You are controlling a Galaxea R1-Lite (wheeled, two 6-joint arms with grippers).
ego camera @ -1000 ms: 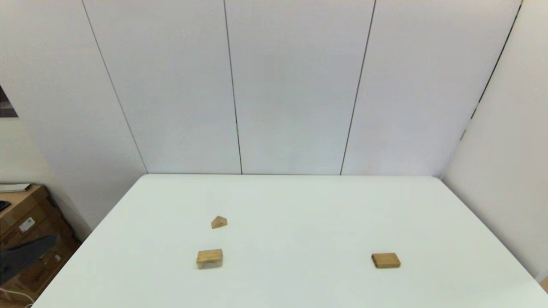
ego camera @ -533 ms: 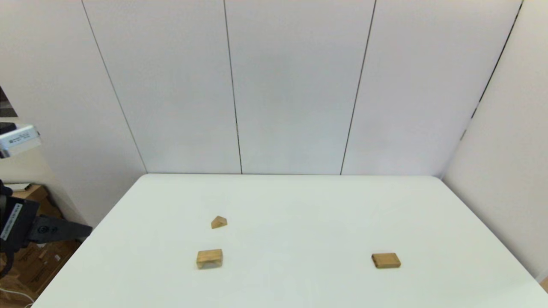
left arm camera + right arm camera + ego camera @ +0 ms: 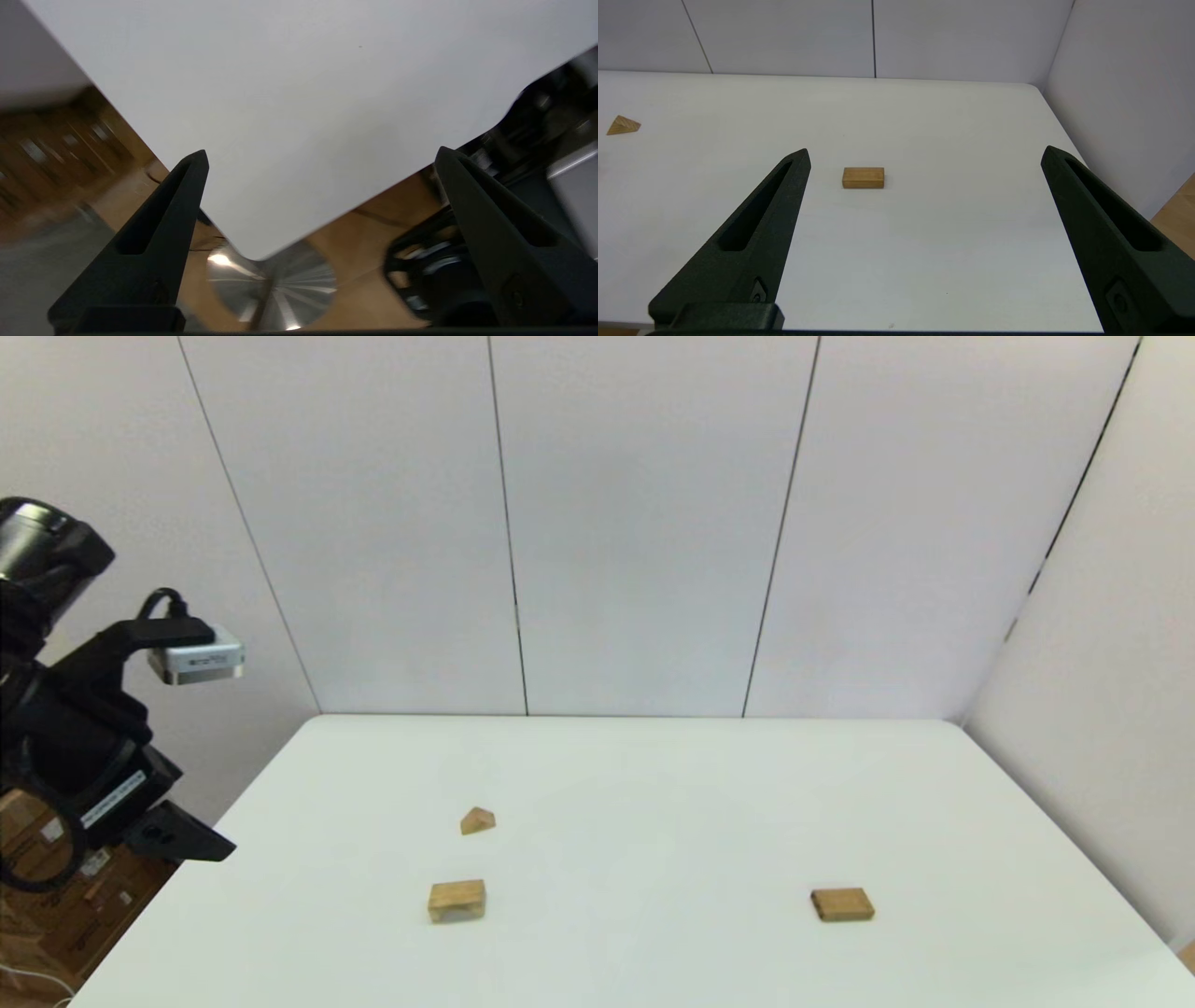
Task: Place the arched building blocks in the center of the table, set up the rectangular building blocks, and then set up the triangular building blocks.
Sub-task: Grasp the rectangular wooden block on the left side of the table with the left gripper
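Three wooden blocks lie well apart on the white bench (image 3: 653,784), all clear of its edges. The left gripper (image 3: 322,158) hovers off the bench's left corner, fingers wide, empty. The right gripper (image 3: 924,154), fingers wide, empty, faces the rectangular block (image 3: 842,903). The arched block (image 3: 456,901) sits near-left, the triangular block (image 3: 477,820) just behind.

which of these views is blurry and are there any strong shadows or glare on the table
Left wrist view: motion-smeared, the floor and gear beyond the table edge streaked, with a bright glint on a metal disc below. Head view: sharp, evenly lit, the arched block, triangular block and rectangular block casting only faint shadows. Right wrist view: sharp, no glare on the white tabletop.
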